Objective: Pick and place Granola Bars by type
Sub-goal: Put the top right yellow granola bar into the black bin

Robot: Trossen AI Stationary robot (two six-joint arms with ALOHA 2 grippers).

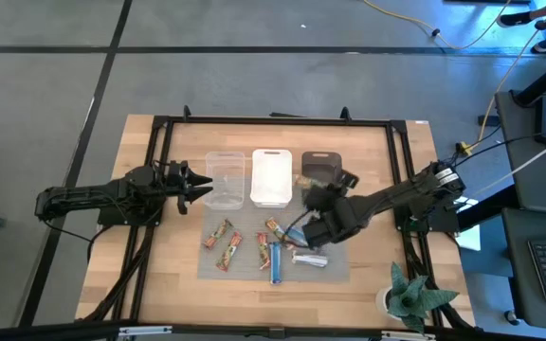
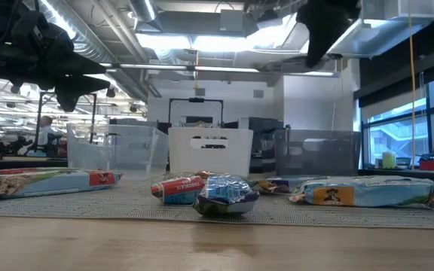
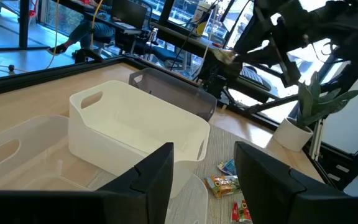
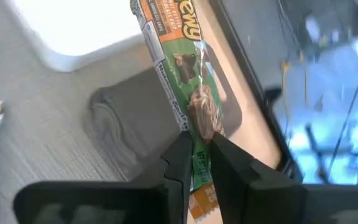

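Three bins stand in a row at the back of the wooden table (image 1: 368, 284): one clear bin (image 1: 226, 179), one white bin (image 1: 271, 177) and one dark bin (image 1: 318, 167). A grey mat (image 1: 335, 270) lies in front of them and carries the loose granola bars. The high view lets seven bars on the mat be counted: two red-green bars, one (image 1: 218, 233) beside the other (image 1: 229, 251); one small red bar (image 1: 263, 251); two blue bars (image 1: 277, 263); one orange-brown bar (image 1: 275, 227); and one silver-blue bar (image 1: 310, 259). An eighth bar, an orange-green bar (image 4: 188, 87), is off the mat and held in the air. The right gripper (image 4: 195, 163) has its jaws clamped on the lower end of this bar, and the bar stands up from the fingers over the edge of the dark bin, near a corner of the white bin. In the high view the right arm reaches in across the mat just in front of the dark bin. The left gripper (image 3: 202, 168) hovers at the near edge of the clear bin with its jaws apart and nothing between them. One potted plant (image 1: 409, 294) stands at the front right corner of the table
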